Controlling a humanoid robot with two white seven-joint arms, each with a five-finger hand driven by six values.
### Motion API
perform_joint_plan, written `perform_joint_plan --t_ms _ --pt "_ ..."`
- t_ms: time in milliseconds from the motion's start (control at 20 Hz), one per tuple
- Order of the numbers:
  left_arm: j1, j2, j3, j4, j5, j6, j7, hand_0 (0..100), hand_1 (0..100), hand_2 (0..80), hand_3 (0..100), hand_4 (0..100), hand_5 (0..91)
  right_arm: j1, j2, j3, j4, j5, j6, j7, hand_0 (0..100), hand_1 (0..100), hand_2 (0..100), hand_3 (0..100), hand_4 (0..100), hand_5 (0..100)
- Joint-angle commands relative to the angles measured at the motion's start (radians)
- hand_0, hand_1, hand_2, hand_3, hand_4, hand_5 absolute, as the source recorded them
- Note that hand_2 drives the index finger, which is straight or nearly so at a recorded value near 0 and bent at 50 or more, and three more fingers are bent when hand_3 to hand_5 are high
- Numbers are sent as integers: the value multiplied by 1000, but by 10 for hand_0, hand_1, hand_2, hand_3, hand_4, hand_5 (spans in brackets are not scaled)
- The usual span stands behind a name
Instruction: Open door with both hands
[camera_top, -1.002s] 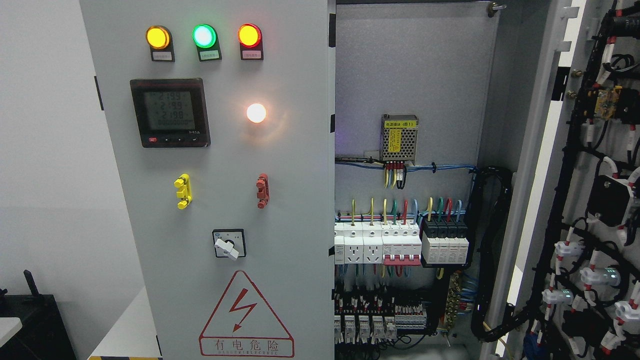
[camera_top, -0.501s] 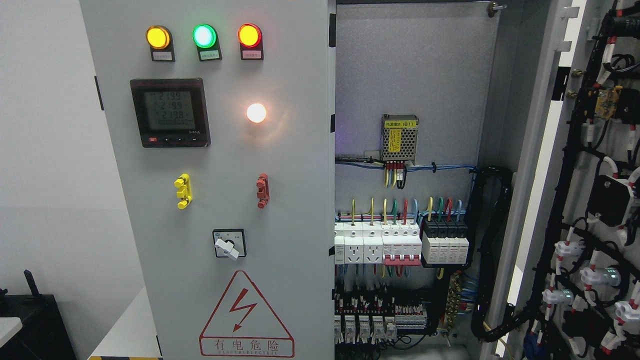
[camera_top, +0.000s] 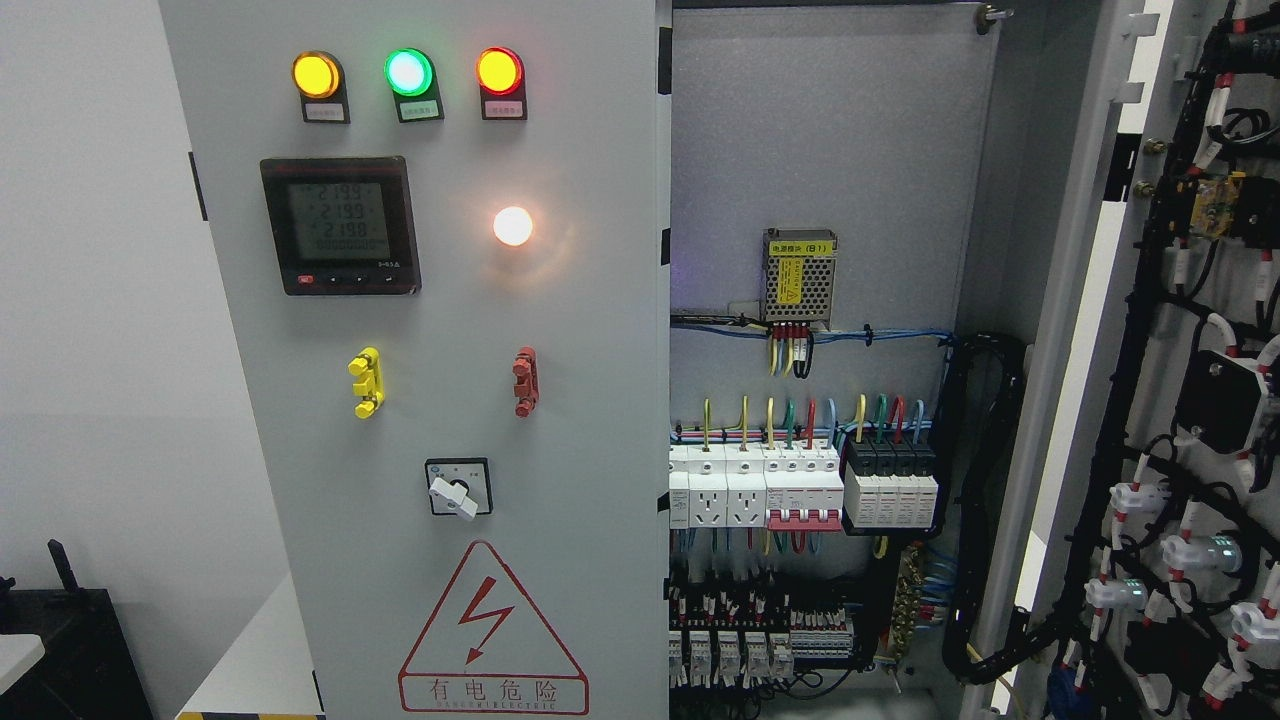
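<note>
Neither robot hand is in view, so their state cannot be told. The right door (camera_top: 1180, 380) stands swung open at 3 o'clock; the left door (camera_top: 440, 400), shut, bears four lamps, a meter reading 219.9, and a warning triangle (camera_top: 492, 630) marked "有电危险".

Right door (camera_top: 1180, 330) swung wide at frame right, cabinet interior (camera_top: 830, 130) exposed. Upper centre-right is bare back panel, free reach. Below: power supply (camera_top: 798, 279), breaker row (camera_top: 800, 485), black cable loom (camera_top: 985, 500) crowd it. Left door (camera_top: 450, 300) shut, blocks frame left-centre.
</note>
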Motion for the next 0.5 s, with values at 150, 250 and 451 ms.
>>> perform_joint_plan --t_ms 150,250,451 --pt "-10 -1 -6 2 5 -4 -2 0 0 0 0 31 0 -126 -37 32 -167 1 0 0 0 0 0 0 0 0" --pt "-10 -1 -6 0 5 -6 -3 0 0 0 0 31 0 -158 -33 55 -168 -1 0 0 0 0 0 0 0 0" --pt "-10 -1 -6 -4 5 -12 -6 0 0 0 0 31 0 -233 -33 103 -181 1 2 0 0 0 0 0 0 0"
